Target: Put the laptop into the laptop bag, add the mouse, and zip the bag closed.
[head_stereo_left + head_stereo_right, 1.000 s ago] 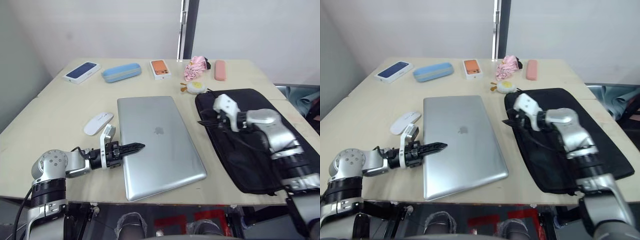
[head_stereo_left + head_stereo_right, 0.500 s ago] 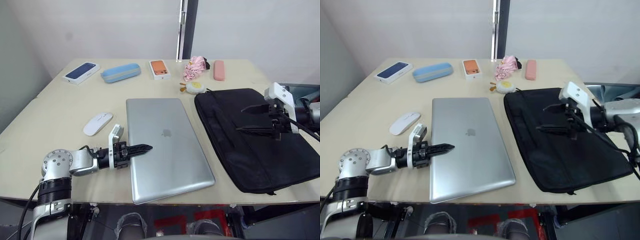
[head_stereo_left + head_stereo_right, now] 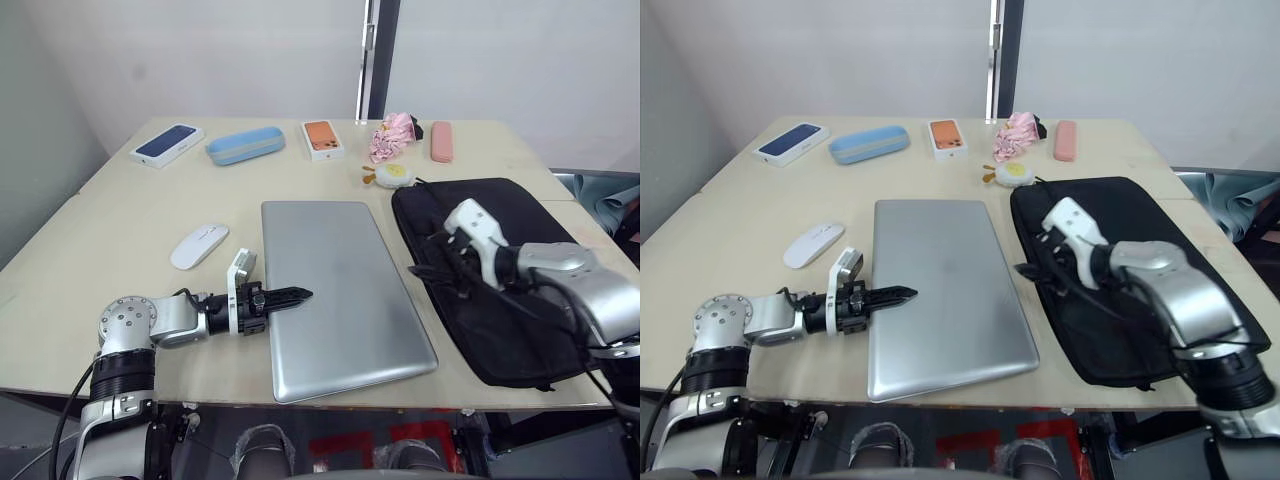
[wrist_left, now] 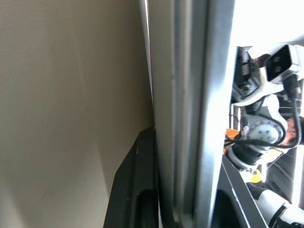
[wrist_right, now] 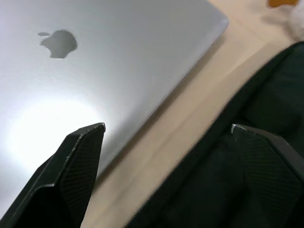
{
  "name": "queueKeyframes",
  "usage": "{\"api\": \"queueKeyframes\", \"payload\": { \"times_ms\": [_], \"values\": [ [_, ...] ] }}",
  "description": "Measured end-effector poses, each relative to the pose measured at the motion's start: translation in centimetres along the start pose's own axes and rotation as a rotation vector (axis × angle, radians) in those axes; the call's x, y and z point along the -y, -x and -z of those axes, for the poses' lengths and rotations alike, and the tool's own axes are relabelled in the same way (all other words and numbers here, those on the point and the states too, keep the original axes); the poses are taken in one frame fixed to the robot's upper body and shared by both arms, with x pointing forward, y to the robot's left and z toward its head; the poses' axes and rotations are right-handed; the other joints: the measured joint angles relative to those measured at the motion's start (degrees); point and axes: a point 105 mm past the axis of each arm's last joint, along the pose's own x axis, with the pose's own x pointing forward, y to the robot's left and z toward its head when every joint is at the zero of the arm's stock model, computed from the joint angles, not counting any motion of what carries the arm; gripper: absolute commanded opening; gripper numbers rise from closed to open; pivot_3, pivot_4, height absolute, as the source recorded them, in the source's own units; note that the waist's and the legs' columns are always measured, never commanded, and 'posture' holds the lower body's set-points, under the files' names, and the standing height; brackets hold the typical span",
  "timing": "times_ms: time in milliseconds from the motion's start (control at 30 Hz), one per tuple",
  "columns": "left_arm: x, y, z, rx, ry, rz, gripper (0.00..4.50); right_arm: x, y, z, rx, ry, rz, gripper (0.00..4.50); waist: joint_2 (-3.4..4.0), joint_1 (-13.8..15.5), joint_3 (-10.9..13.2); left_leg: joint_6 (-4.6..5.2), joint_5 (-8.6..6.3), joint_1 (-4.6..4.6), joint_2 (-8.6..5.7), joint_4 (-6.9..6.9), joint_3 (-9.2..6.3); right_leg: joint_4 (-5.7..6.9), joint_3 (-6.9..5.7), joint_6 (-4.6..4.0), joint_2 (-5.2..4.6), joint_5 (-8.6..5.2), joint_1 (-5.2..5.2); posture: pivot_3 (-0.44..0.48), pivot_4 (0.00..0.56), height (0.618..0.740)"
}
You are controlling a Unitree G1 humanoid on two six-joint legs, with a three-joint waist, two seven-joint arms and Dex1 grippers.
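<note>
Now the left gripper grasps the near left edge of the laptop in its jaws; the right gripper, jaws released, hovers over the laptop bag left edge.

It looks like a plain lab or test room: bare white walls, one pale wooden worktop, with a few everyday things laid out in a row.

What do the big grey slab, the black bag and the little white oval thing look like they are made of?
The laptop looks like brushed metal: an even silver-grey matte sheen with a soft glare patch. The laptop bag seems to be woven fabric, dull black, with a toothed zip edge in the right wrist view. The mouse is probably smooth glossy plastic, white with a highlight.
</note>
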Motion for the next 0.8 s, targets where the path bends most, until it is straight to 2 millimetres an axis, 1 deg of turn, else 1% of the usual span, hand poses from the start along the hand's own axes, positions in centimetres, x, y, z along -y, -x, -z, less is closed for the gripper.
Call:
{"api": "queueKeyframes", "payload": {
  "times_ms": [67,167,300,367,467,533,567,667,700,733,800],
  "values": [
    [0.0,-0.1,0.0,-0.001,0.001,-0.001,0.33,-0.2,-0.7,0.4,-0.015,0.003,0.017,4.47,0.00,0.02,0.00,-0.18,0.09,-0.01,0.00,-0.01,0.00,-0.02,0.00,0.03,0.00,0.02,0.00,0.000,0.150,0.740],
    [0.0,-0.2,0.1,-0.002,0.001,-0.002,0.33,0.0,-1.2,0.9,-0.034,0.006,0.052,4.47,0.00,0.02,0.00,-0.23,0.11,0.00,0.00,-0.02,0.00,-0.04,0.01,0.11,0.00,0.05,0.01,0.000,0.150,0.740],
    [0.2,-0.3,0.2,-0.013,-0.005,0.000,0.33,0.8,-2.1,1.8,-0.066,-0.020,0.096,4.47,0.01,-0.07,0.00,-0.27,0.11,0.00,0.00,-0.01,0.00,-0.04,0.01,0.20,0.00,0.10,0.00,0.000,0.150,0.740],
    [0.2,-0.3,0.3,-0.015,-0.009,-0.001,0.33,1.4,-2.3,1.7,-0.070,-0.007,0.112,4.47,0.01,-0.17,0.00,-0.28,0.11,0.01,0.00,-0.02,0.00,-0.05,0.02,0.21,0.01,0.10,0.00,0.000,0.150,0.740],
    [0.3,-0.3,0.3,-0.017,-0.015,-0.002,0.33,2.1,-2.6,2.2,-0.086,-0.014,0.134,4.47,0.01,-0.16,0.00,-0.29,0.12,0.00,0.00,-0.03,0.00,-0.06,0.01,0.23,0.01,0.11,0.01,0.000,0.150,0.740],
    [0.3,-0.3,0.3,-0.017,-0.015,-0.002,0.33,2.1,-3.0,2.6,-0.089,-0.039,0.132,3.96,0.01,-0.18,0.00,-0.29,0.12,-0.01,0.00,-0.03,0.00,-0.07,0.01,0.25,0.01,0.12,0.00,0.000,0.150,0.740],
    [0.3,-0.3,0.3,-0.017,-0.015,-0.002,0.33,2.1,-3.1,2.6,-0.086,-0.040,0.131,3.80,0.00,-0.18,0.00,-0.29,0.12,-0.01,0.01,-0.03,0.00,-0.06,0.01,0.26,0.01,0.13,0.01,0.000,0.150,0.740],
    [0.3,-0.3,0.3,-0.018,-0.018,-0.002,0.33,2.1,-3.2,2.7,-0.086,-0.045,0.130,2.79,0.00,-0.15,0.00,-0.28,0.12,0.00,0.01,-0.02,0.00,-0.06,0.01,0.27,0.01,0.13,0.02,0.000,0.150,0.740],
    [0.3,-0.3,0.3,-0.018,-0.018,-0.002,0.33,2.2,-3.2,2.8,-0.089,-0.046,0.135,2.33,0.00,-0.15,0.00,-0.28,0.12,0.00,0.01,-0.01,-0.01,-0.06,0.01,0.27,0.01,0.14,0.02,0.000,0.150,0.740],
    [0.3,-0.3,0.3,-0.018,-0.018,-0.002,0.33,2.4,-3.1,2.9,-0.090,-0.044,0.142,2.10,0.00,-0.15,0.00,-0.28,0.12,0.01,0.01,-0.01,-0.01,-0.05,0.01,0.28,0.01,0.14,0.02,0.000,0.150,0.740],
    [0.3,-0.3,0.4,-0.018,-0.016,-0.001,0.33,2.5,-3.1,3.0,-0.091,-0.045,0.150,1.39,0.00,-0.16,0.00,-0.29,0.12,0.01,0.01,-0.01,-0.01,-0.05,0.01,0.28,0.01,0.14,0.03,0.000,0.150,0.740]
  ]
}}
